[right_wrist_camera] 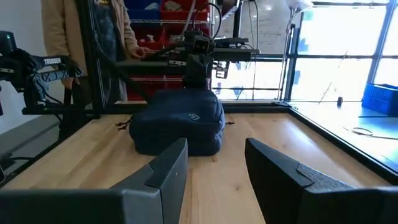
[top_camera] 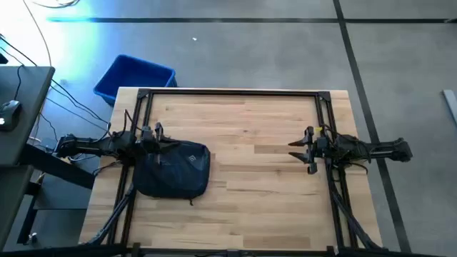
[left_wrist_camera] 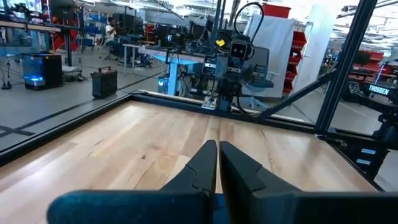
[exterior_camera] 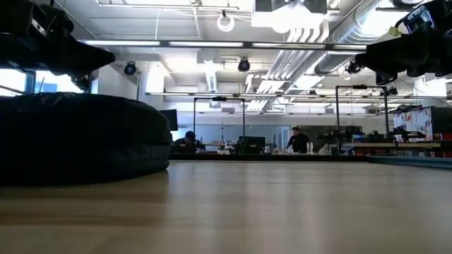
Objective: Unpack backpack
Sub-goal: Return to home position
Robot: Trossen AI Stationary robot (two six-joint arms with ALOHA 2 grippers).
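Observation:
The dark navy backpack (top_camera: 176, 170) lies flat on the left part of the wooden table, its front with a small pale logo patch (right_wrist_camera: 194, 116) facing up. My left gripper (top_camera: 161, 139) is shut and hovers just above the backpack's far left edge; the low view shows a gap between the left gripper (exterior_camera: 90, 65) and the backpack (exterior_camera: 78, 137). My right gripper (top_camera: 292, 148) stands open above the right part of the table, pointing toward the backpack, nothing between its fingers (right_wrist_camera: 166, 167).
A bright blue plastic bin (top_camera: 136, 77) stands on the floor beyond the table's far left corner. A black frame (top_camera: 235, 93) runs along the table's far edge and sides. Bare wood (top_camera: 250, 164) lies between the backpack and my right gripper. A person (right_wrist_camera: 81, 37) stands beyond the table's left side.

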